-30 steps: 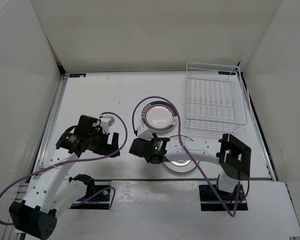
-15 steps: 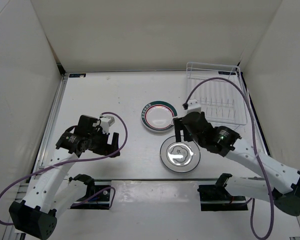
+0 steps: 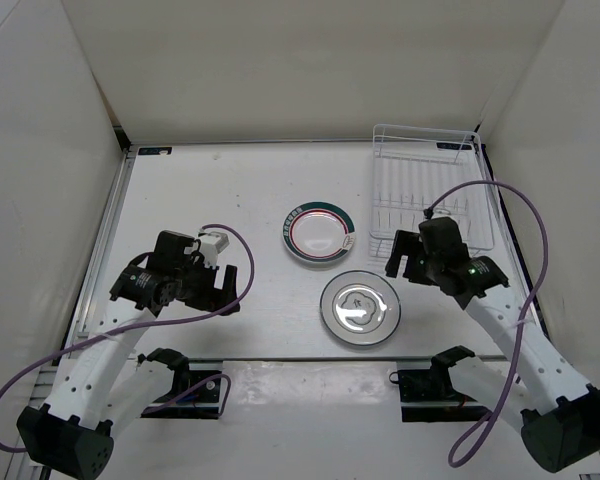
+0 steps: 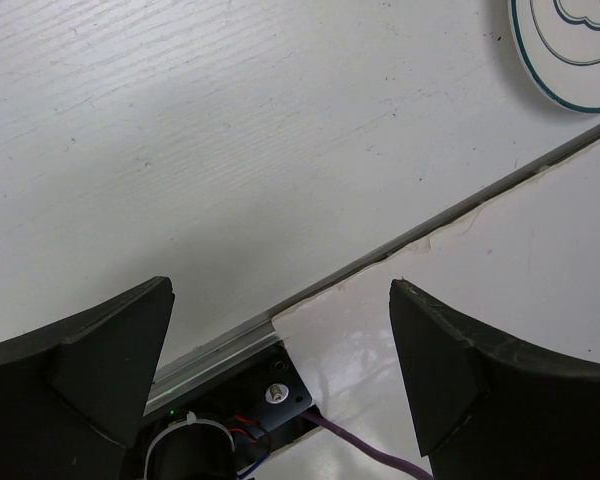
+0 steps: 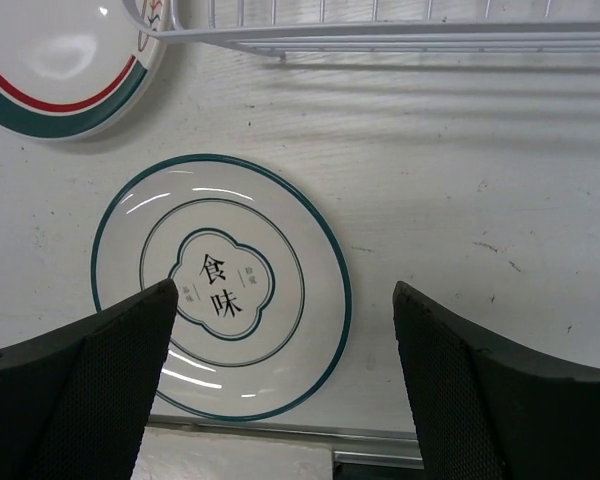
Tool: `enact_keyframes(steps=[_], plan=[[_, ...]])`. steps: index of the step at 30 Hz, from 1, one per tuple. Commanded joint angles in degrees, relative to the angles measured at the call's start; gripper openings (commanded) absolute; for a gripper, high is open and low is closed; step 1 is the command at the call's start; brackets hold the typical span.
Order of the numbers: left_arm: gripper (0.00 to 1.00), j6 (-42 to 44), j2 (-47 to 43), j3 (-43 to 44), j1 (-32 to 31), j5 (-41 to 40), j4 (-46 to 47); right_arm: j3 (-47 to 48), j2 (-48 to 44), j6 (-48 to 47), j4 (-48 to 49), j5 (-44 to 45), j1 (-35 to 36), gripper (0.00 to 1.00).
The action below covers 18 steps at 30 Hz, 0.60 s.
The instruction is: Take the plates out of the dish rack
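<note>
The left gripper (image 3: 230, 287) hovers over the near left part of the table (image 3: 200, 190), jaws spread wide and empty. Two plates lie flat and face up mid-table, the red-ringed plate (image 3: 318, 233) farther back and the green-ringed plate (image 3: 359, 308) just beside it toward the near edge, not touching. The right gripper (image 3: 404, 254) hangs wide open, holding nothing, between the green-ringed plate and the rack (image 3: 432, 190), which stands in the far right corner, square to the table edges, with its tine rows running left to right.
</note>
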Motion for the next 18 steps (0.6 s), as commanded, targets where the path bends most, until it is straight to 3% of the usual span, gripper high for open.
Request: enact_keyframes(steps=[1, 4, 9, 18], plan=[[1.00, 0.10, -0.31, -0.11, -0.09, 1.66, 0.40, -0.84, -0.57, 0.71, -1.41, -3.83, -2.34, 0.90], [1.00, 0.19, -0.13, -0.11, -0.18, 2.02, 0.40, -3.29, -1.62, 0.09, 1.74, -9.38, -3.04, 0.90], [1.00, 0.27, -0.13, -0.11, -0.09, 2.01, 0.31, -2.95, -2.77, 0.97, -0.09, -0.78, -3.40, 0.90], [1.00, 0.19, -0.48, -0.29, -0.09, 2.01, 0.49, -6.02, -5.49, 0.62, 0.96, -1.82, -3.57, 0.90]])
